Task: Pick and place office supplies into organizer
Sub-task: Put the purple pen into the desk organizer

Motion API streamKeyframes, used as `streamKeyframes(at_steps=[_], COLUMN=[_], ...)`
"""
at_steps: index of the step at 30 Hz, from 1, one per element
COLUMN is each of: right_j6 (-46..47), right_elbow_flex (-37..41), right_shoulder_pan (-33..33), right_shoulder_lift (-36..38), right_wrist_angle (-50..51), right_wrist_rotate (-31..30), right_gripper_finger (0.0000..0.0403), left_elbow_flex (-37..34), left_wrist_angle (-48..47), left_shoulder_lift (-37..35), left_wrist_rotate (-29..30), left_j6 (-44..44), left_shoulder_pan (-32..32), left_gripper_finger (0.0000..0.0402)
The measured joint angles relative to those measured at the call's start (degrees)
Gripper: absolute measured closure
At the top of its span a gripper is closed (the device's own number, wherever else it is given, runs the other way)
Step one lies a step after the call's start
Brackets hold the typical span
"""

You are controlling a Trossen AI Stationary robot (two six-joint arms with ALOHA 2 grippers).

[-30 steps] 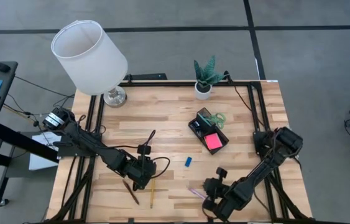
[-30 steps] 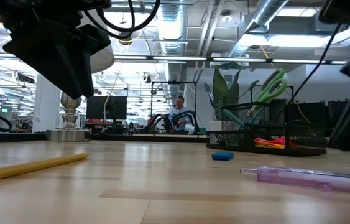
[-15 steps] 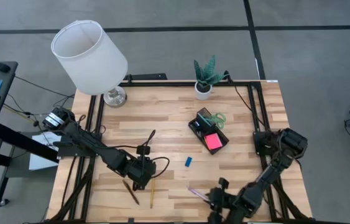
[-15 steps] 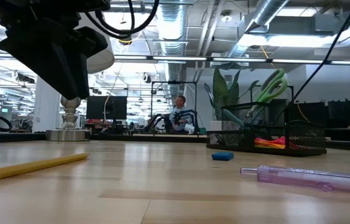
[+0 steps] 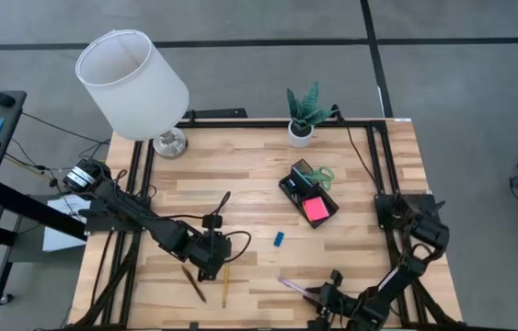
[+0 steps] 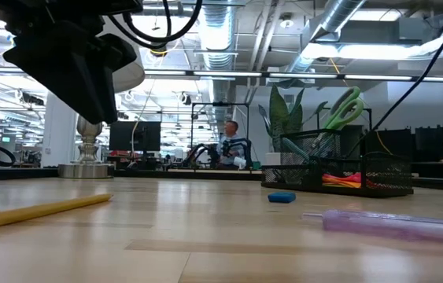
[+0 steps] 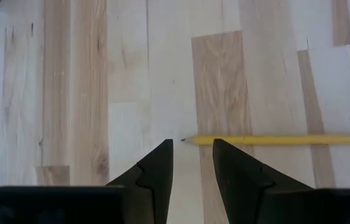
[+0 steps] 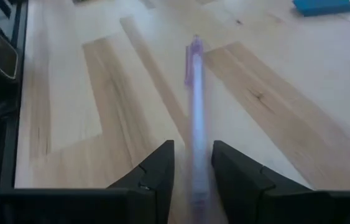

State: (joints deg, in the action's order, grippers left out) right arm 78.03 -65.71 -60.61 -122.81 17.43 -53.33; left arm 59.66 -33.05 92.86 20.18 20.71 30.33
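Observation:
The black organizer (image 5: 309, 193) stands at the table's right middle, with green scissors (image 5: 318, 175) and a pink pad (image 5: 315, 209) in it. A purple pen (image 8: 194, 93) lies flat near the front edge. My right gripper (image 8: 192, 149) is open, low over the pen's near end, one finger on either side. A blue eraser (image 5: 279, 239) lies mid-table. My left gripper (image 7: 191, 146) hangs open above the point of a yellow pencil (image 7: 280, 140), clear of it. A brown pencil (image 5: 194, 283) lies beside that one. My right gripper has the purple pen's near end (image 8: 196, 168) between its two fingers, which run along the pen and slant down from the table's near right. Whether a finger touches the pen, I cannot tell. The pen lies flat on the wood.
A white-shaded lamp (image 5: 134, 87) stands at the far left corner and a small potted plant (image 5: 305, 115) at the far edge. A dark pen (image 5: 222, 204) lies left of centre. Bare wood stretches between the eraser and the organizer.
My right gripper has sunk and gone toward the table's near edge, turning as it went, and now sits over the purple pen's end. In the low view the pen has gone blurred and shifted slightly.

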Motion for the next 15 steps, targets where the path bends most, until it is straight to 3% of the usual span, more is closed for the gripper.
streamKeyframes(at_steps=[4, 9, 15], right_j6=[3.0, 4.8, 5.2], right_elbow_flex=[-0.9, -2.0, -2.2], right_shoulder_pan=[0.3, -1.5, -2.4], right_shoulder_lift=[-3.6, -8.9, -9.8], right_wrist_angle=[0.2, 0.3, 3.2], right_wrist_rotate=[-2.1, -11.0, -11.5], right_gripper_finger=[0.0296, 0.0298, 0.0334], left_elbow_flex=[0.0, 0.0, 0.0], left_wrist_angle=[1.1, 1.8, 2.2], left_shoulder_lift=[0.0, 0.0, 0.0], left_wrist_rotate=[0.0, 0.0, 0.1], left_j6=[0.0, 0.1, 0.0], left_shoulder_pan=[0.0, -0.1, -0.2], left_gripper_finger=[0.0295, 0.0295, 0.0295])
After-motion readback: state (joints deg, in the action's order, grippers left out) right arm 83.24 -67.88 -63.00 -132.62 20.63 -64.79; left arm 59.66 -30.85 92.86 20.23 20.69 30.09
